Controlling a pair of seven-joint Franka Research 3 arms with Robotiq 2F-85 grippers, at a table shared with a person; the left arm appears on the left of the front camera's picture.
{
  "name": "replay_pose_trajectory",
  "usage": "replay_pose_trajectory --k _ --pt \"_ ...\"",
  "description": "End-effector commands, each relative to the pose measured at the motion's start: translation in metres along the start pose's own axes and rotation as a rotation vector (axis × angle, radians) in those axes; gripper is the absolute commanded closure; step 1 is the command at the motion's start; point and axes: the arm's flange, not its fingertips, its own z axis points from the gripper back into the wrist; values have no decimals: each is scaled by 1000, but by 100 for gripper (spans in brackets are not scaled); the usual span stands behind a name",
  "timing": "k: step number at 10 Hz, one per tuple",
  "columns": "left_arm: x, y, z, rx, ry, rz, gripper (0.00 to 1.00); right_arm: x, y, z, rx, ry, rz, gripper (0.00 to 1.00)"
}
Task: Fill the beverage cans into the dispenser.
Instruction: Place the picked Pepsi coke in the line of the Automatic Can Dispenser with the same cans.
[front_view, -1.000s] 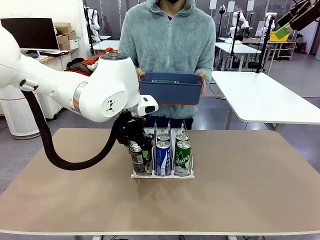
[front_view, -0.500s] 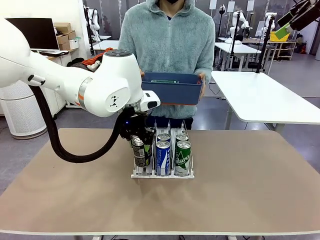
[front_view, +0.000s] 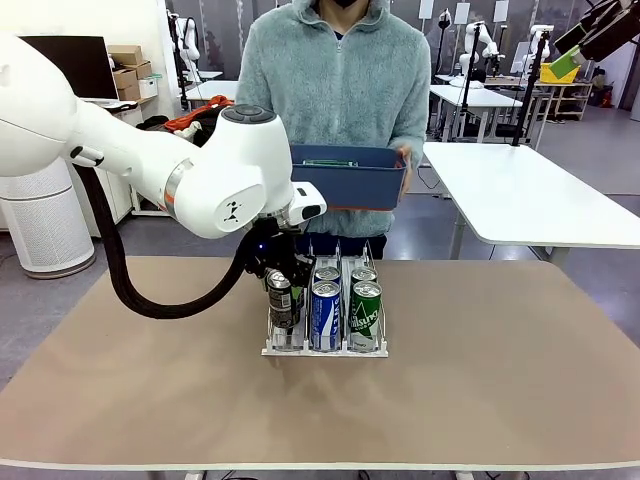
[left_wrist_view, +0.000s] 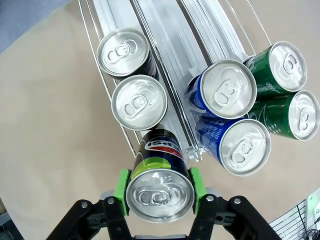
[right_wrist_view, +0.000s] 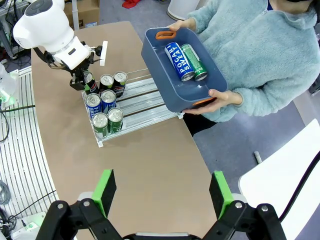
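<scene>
My left gripper (front_view: 283, 298) is shut on a black can (left_wrist_view: 159, 192), holding it upright just over the front end of the left lane of the white dispenser (front_view: 325, 350). Two more black cans (left_wrist_view: 139, 101) stand in that lane behind it. The middle lane holds two blue-and-white cans (left_wrist_view: 228, 89) and the right lane two green cans (left_wrist_view: 280, 67). High over the table, my right gripper (right_wrist_view: 162, 192) is open with nothing between its green pads. Seen from there, the left gripper (right_wrist_view: 85, 80) is at the dispenser (right_wrist_view: 142, 102).
Across the table a person holds a dark blue bin (front_view: 345, 178) above the far edge. Inside the bin (right_wrist_view: 160, 80) lie a blue-and-white can (right_wrist_view: 175, 61) and a green can (right_wrist_view: 192, 61). The tan tabletop (front_view: 500, 380) is bare around the dispenser.
My left gripper has carried the black can slightly right and upward, nearer the front of the left lane. The person and the bin have stayed put.
</scene>
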Motion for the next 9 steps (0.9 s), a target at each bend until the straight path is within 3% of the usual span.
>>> replay_pose_trajectory --k 1,8,9 --pt "1 5 -9 -18 -37 -22 42 -1 1 -1 1 4 3 0" --pt "-29 6 -36 -87 31 -114 42 -1 1 -1 1 4 3 0" --pt "-29 6 -36 -97 45 -124 36 -1 1 -1 1 4 3 0"
